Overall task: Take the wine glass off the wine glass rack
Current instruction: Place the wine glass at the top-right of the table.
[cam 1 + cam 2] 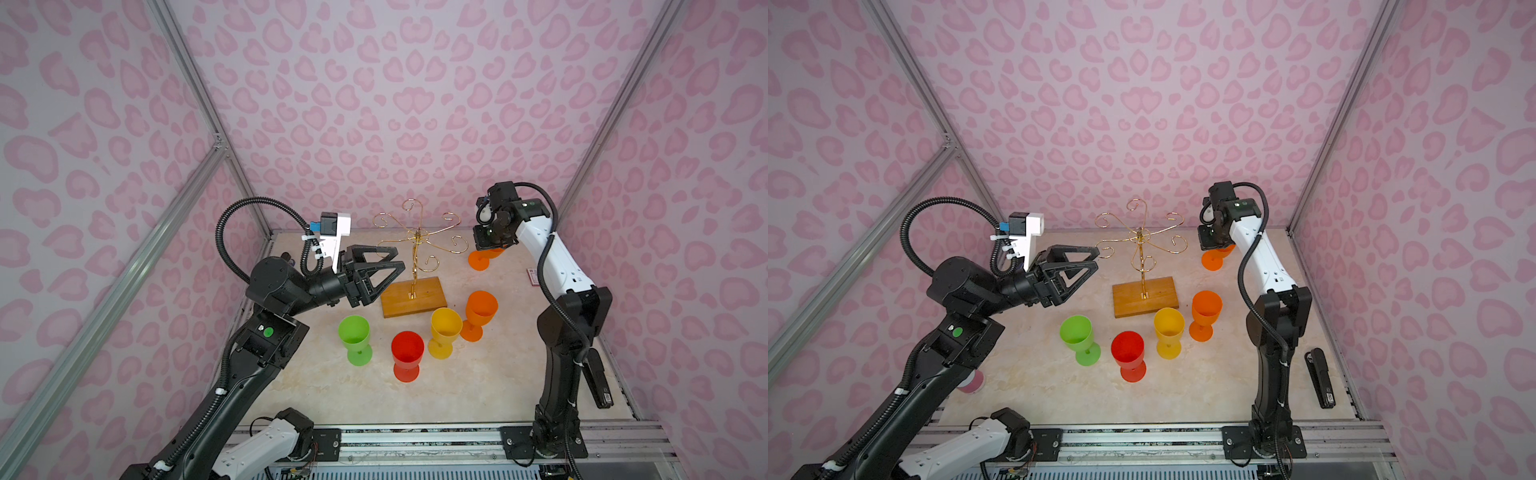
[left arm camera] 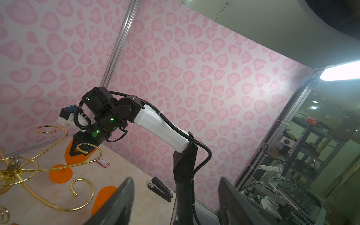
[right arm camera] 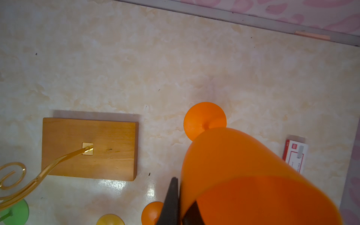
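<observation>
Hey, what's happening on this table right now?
The right gripper is shut on the rim of an orange wine glass, holding it beside the gold wine glass rack, whose arms are bare. The left gripper hovers open by the rack. A green glass, red glass, yellow glass and second orange glass stand upright in front.

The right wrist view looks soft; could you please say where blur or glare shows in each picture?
Right wrist view: the held orange wine glass is blurred, and glare sits on the table beside the rack's wooden base; left wrist view: the ceiling lamp is blown out; both top views: sharp, evenly lit.
</observation>
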